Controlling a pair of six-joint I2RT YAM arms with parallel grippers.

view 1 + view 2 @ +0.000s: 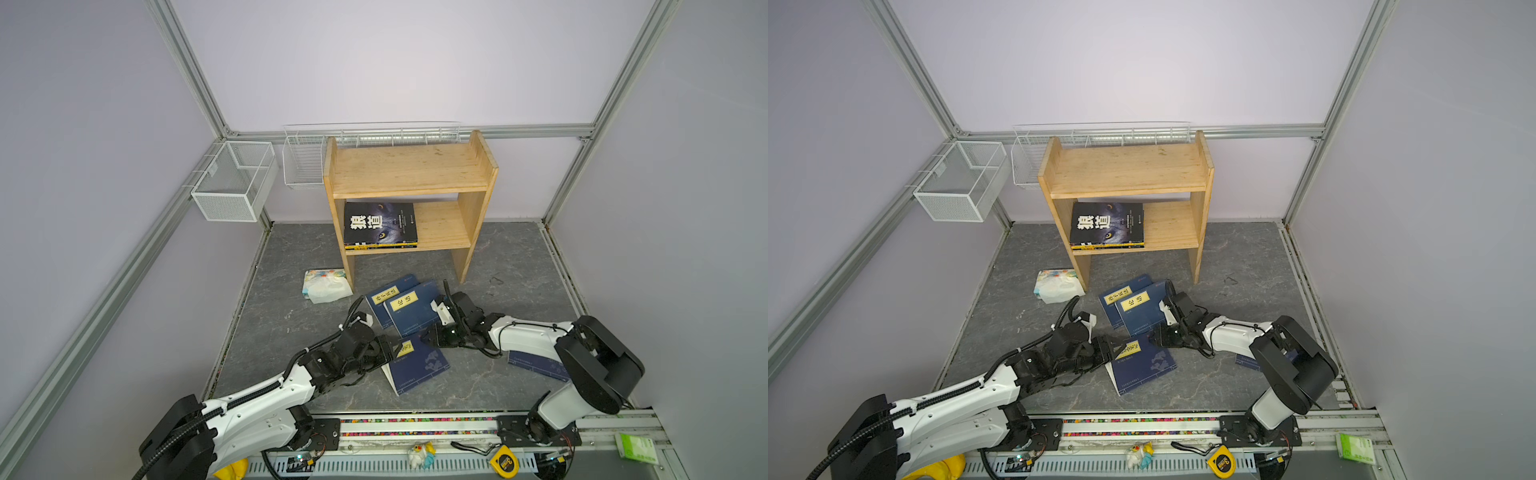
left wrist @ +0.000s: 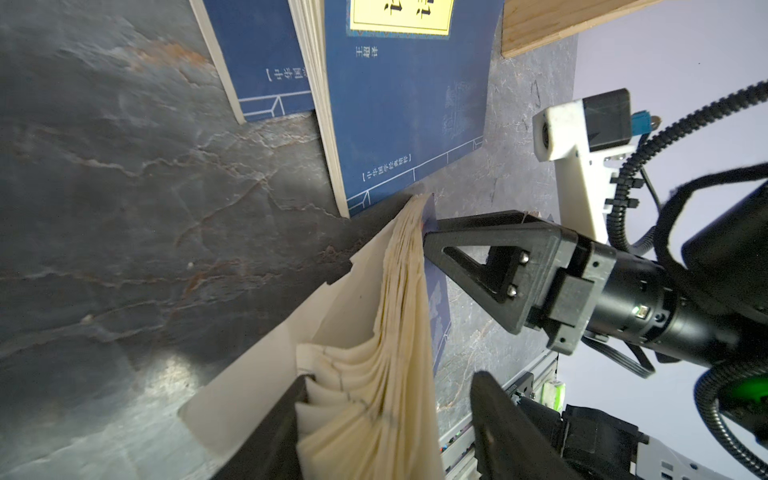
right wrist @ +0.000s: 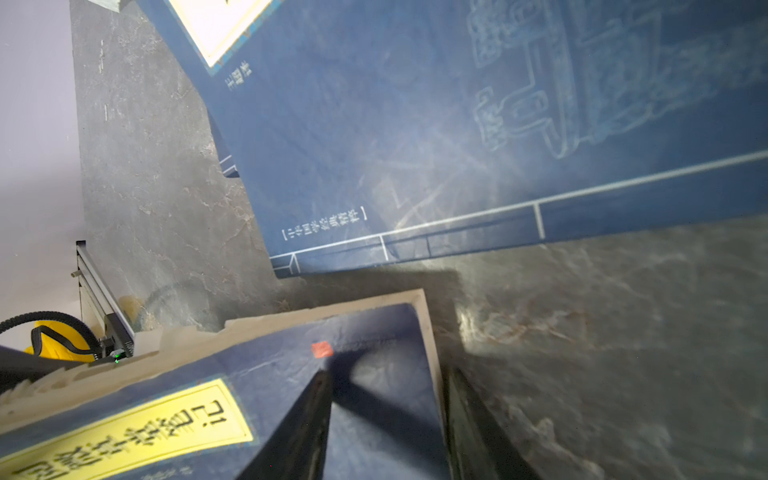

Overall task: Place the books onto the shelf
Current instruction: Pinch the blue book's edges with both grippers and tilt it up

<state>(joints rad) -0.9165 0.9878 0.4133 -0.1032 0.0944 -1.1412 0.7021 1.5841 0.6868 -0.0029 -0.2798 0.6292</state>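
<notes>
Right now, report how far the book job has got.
Done: a stack topped by the black book lies on the shelf, lower board. In hand: the left gripper and right gripper both sit at the nearest navy book, pages fanned; whether either grips it is unclear. Left: two overlapping navy books before the shelf and a fourth navy book partly under the right arm.

Lighting even, diffuse, overhead. Top views sharp; aluminium frame rails (image 1: 188, 62) bow at edges. Wrist views: glare on floor (image 2: 174, 370), nearest navy book (image 3: 270, 374) blurred.
</notes>
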